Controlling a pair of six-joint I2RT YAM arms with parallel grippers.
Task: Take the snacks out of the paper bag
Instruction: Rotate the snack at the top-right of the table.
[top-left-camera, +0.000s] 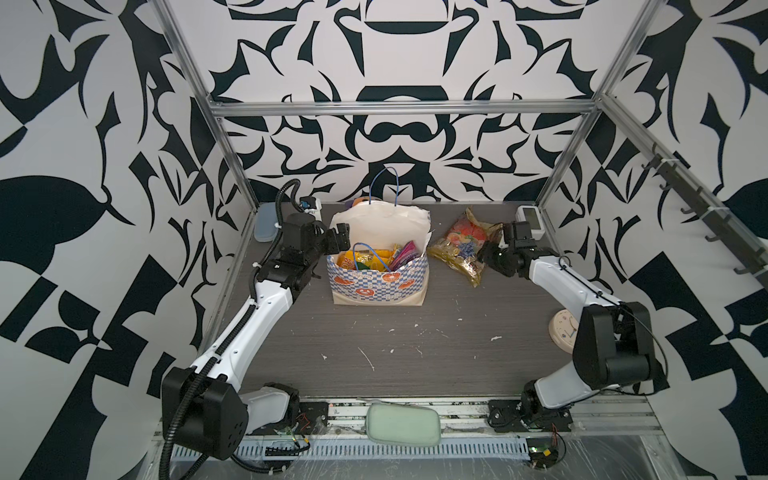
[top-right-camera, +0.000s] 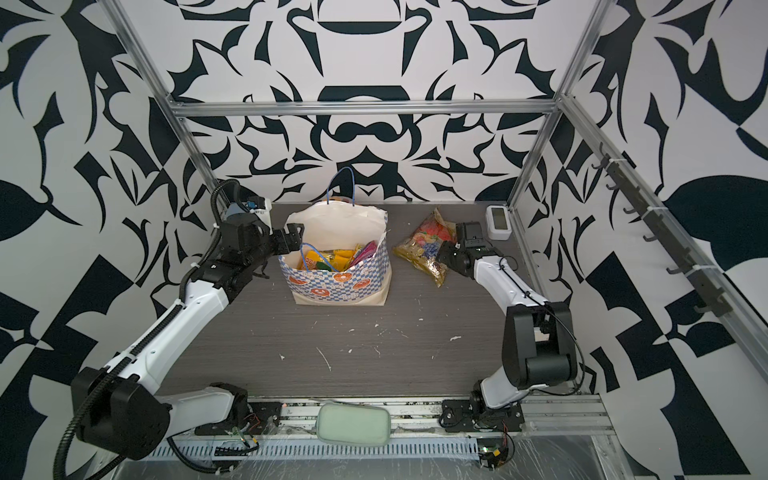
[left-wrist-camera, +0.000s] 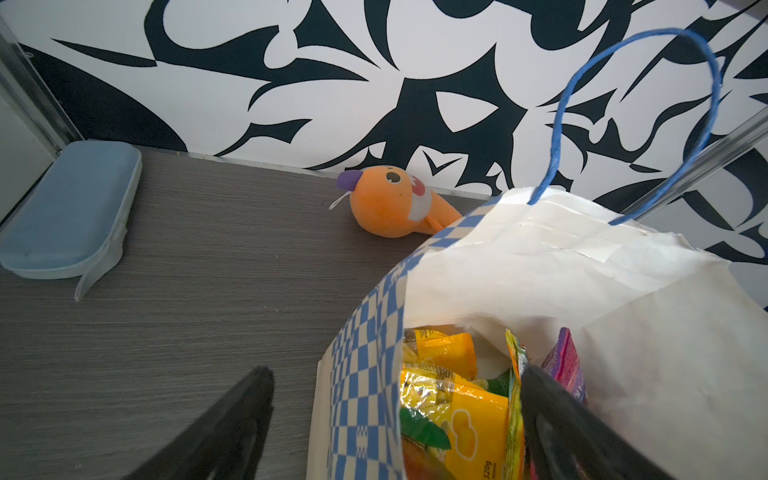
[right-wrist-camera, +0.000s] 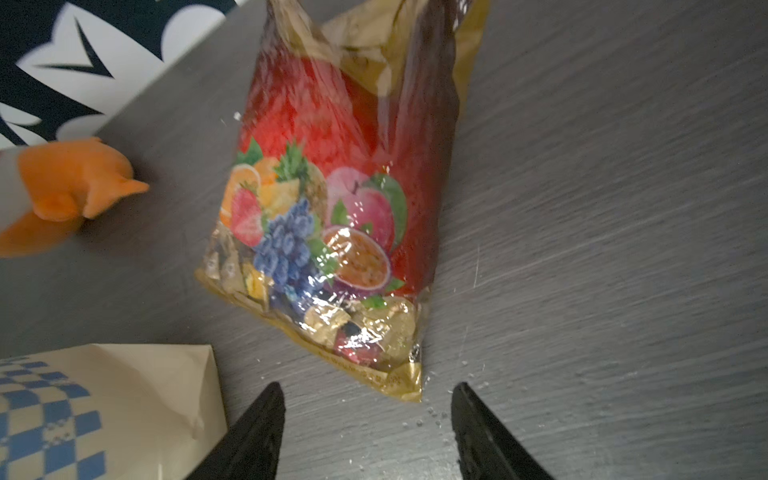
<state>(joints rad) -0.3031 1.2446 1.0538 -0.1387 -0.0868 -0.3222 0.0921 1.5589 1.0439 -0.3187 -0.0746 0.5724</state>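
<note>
The paper bag (top-left-camera: 380, 282) (top-right-camera: 340, 284) stands upright at the back middle of the table, its blue cord handle raised. Inside it lie yellow packets (left-wrist-camera: 457, 407) (top-left-camera: 374, 257) and a purple one (left-wrist-camera: 565, 365). My left gripper (left-wrist-camera: 397, 374) (top-left-camera: 343, 237) is open at the bag's left rim. One finger is outside the checkered wall and the other is inside among the snacks. The large gold-red fruit-print bag (right-wrist-camera: 332, 208) (top-left-camera: 461, 245) lies on the table right of the paper bag. My right gripper (right-wrist-camera: 365, 390) (top-left-camera: 486, 253) stands open just short of its gold corner, holding nothing.
An orange plush toy (left-wrist-camera: 395, 203) (right-wrist-camera: 70, 187) lies behind the paper bag by the back wall. A blue case (left-wrist-camera: 70, 208) sits in the back left corner. A white device (top-left-camera: 530, 220) is at the back right, a round clock (top-left-camera: 563, 328) at the right edge, and a pale green pouch (top-left-camera: 402, 424) at the front.
</note>
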